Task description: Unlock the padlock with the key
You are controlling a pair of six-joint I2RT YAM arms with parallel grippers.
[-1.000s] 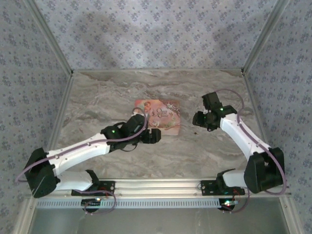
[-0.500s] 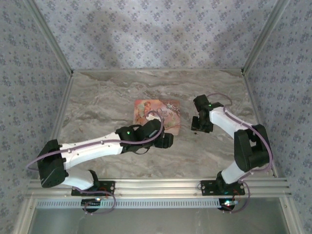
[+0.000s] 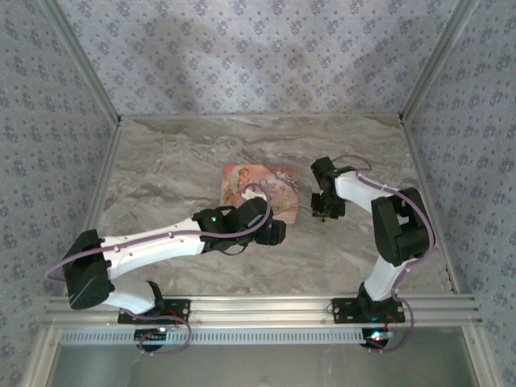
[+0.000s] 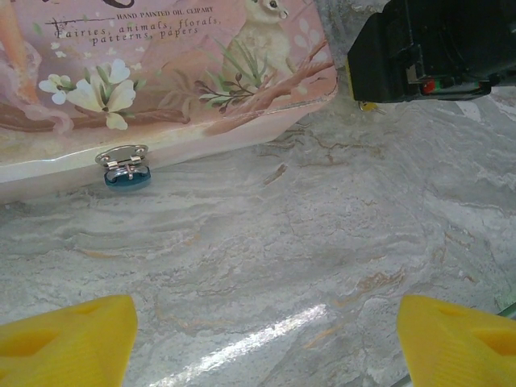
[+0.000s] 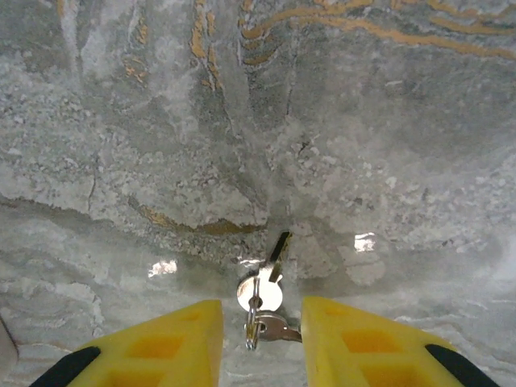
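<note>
A small silver key lies flat on the marble with a second key on the same ring. My right gripper is down over them, its yellow fingers narrowly apart on either side, with a gap still showing on the left. The blue-and-silver padlock hangs from the silver hasp on the front edge of the pink illustrated box. My left gripper hovers wide open over bare marble in front of the box, a short way from the padlock. In the top view the right gripper sits just right of the box.
The right gripper's black body hangs close to the box's right corner in the left wrist view. The left gripper hovers at the box's near edge. Patterned walls close in the marble table on three sides.
The right arm swung left and came down over the keys, and its jaws narrowed around them. The left arm slid right along the box's front, then held still, open.
</note>
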